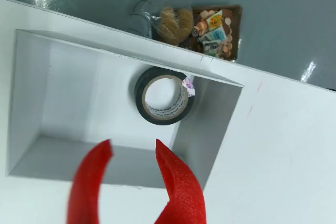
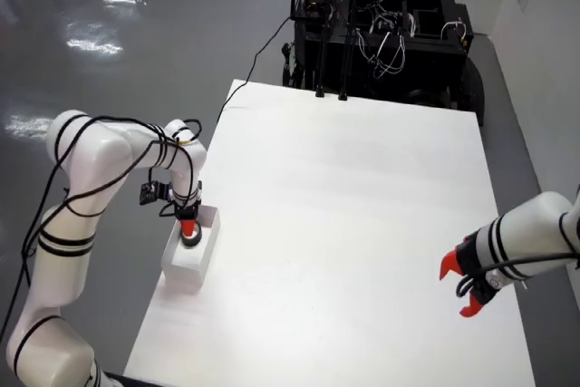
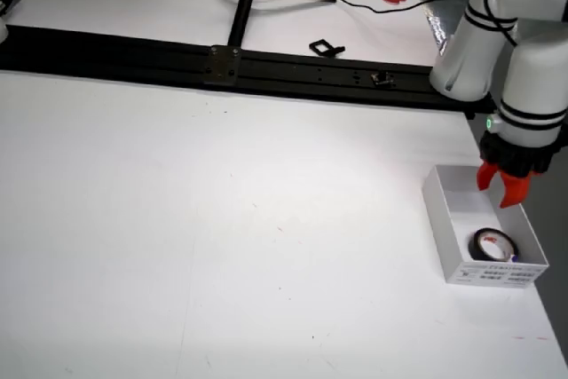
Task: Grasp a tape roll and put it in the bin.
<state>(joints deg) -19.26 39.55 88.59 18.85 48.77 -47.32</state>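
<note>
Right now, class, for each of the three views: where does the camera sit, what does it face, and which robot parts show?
image: rides the gripper, looking down into the white bin at the tape roll; red fingers show.
image2: high, overlooking the table; both arms show.
image3: high above the table, looking down across it, bin at the right edge; working arm's forearm shows.
All three share bin, roll and fingers.

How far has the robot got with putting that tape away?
It looks all but finished. The tape already lies flat on the floor of the bin. The gripper is above the bin, open and empty, so nothing is in hand. All that seems left is for the arm to pull away.
</note>
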